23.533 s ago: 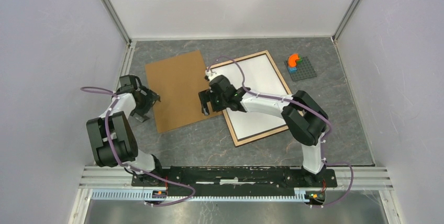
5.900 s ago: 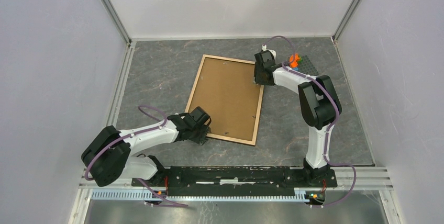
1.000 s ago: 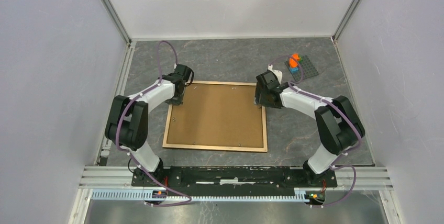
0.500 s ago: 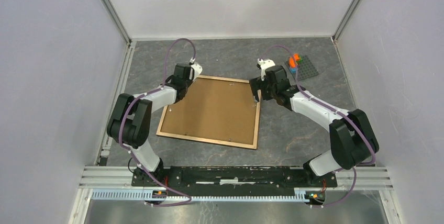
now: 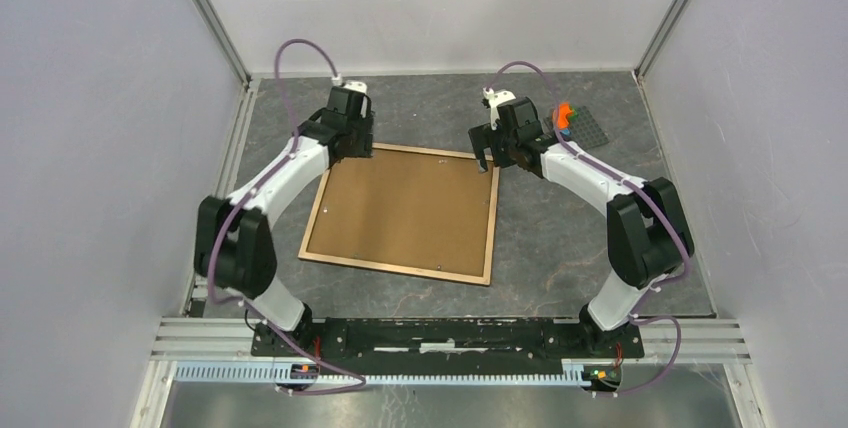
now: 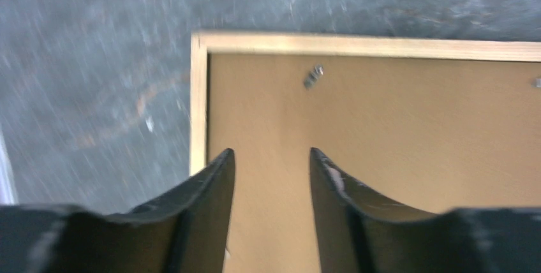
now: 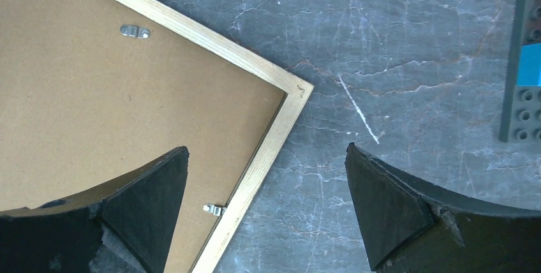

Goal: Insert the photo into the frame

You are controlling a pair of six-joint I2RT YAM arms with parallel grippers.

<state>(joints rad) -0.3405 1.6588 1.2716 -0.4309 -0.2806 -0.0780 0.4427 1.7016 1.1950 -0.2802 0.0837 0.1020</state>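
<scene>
Risen off the rim now, both arms reach far forward. The frame (image 5: 394,269) lies flat, backing (image 5: 405,210) up, long axis crosswise, one far corner beneath left gripper (image 6: 271,158), the other beneath right gripper (image 7: 266,152). Both sets of fingers are spread and empty.

My bench (image 5: 590,238) has a dark grey marbled top. Near its far right corner lies a small grey studded plate (image 5: 590,131), with an orange piece (image 5: 566,110) and a blue piece (image 7: 528,64) sitting on its left end. Pale walls (image 5: 440,8) close the far edge and both side edges.
</scene>
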